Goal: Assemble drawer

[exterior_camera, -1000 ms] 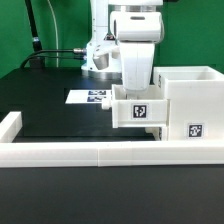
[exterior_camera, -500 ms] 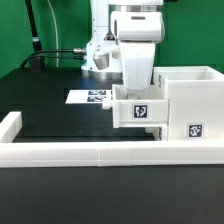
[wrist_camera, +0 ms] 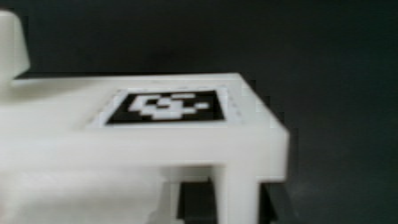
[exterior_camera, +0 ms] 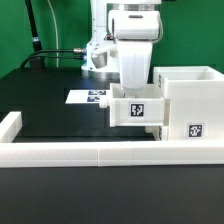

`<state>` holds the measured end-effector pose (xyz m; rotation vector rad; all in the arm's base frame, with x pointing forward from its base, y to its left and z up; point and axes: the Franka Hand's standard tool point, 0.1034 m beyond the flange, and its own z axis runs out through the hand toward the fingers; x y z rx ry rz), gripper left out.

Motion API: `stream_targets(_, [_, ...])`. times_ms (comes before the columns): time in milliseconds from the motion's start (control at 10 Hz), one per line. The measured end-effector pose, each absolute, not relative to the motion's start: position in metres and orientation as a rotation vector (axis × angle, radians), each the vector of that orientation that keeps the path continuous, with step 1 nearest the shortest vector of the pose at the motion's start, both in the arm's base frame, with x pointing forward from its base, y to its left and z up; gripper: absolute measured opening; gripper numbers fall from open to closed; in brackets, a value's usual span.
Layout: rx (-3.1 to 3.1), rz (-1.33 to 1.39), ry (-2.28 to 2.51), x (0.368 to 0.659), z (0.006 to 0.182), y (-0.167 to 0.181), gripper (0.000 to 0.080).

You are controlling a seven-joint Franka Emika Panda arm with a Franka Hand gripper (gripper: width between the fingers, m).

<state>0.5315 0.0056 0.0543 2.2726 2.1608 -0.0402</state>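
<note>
Exterior view: hand (exterior_camera: 135,90) state unclear, above small tray (exterior_camera: 138,110) beside housing (exterior_camera: 190,105).

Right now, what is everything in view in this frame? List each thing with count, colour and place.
drawer housing: one, white, tagged, at the exterior view's right, against the border wall.
small tray: one, white, tagged front, beside the housing's left side, under the tool.
marker board: one, white with black tags, flat on the table behind the tray.
border wall: one, white, along the table's front and left edge.
table: one, black.
cables: two black, one white, at the back.
tool: one, white, at the tray; jaw state hidden.
</note>
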Motion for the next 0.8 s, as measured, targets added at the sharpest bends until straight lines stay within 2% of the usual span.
stream_targets(800, [2.239,-0.041,2.190,0.5330,0.0548,0.0124,0.0041])
